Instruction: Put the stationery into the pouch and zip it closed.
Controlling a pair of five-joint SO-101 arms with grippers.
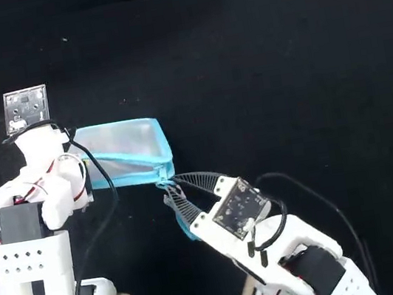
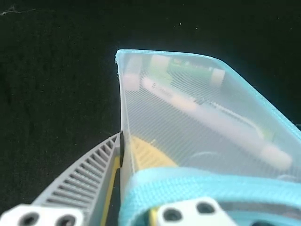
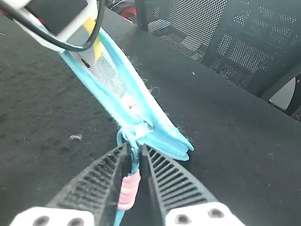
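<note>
- Pouch (image 1: 125, 147) of blue mesh is held up left of centre above the black bench (image 1: 281, 67), with stationery (image 2: 211, 113) showing inside through the mesh.
- Left hand (image 2: 126, 147) is clamped on the pouch's left end.
- Right hand (image 3: 134, 153) is pinched tight on the zip pull (image 3: 128, 188) at the right end.
- Step looks like zipping, near done. I can't tell if the zip is fully closed.
- Next move calls for a steady pull rightward with the left end braced.
</note>
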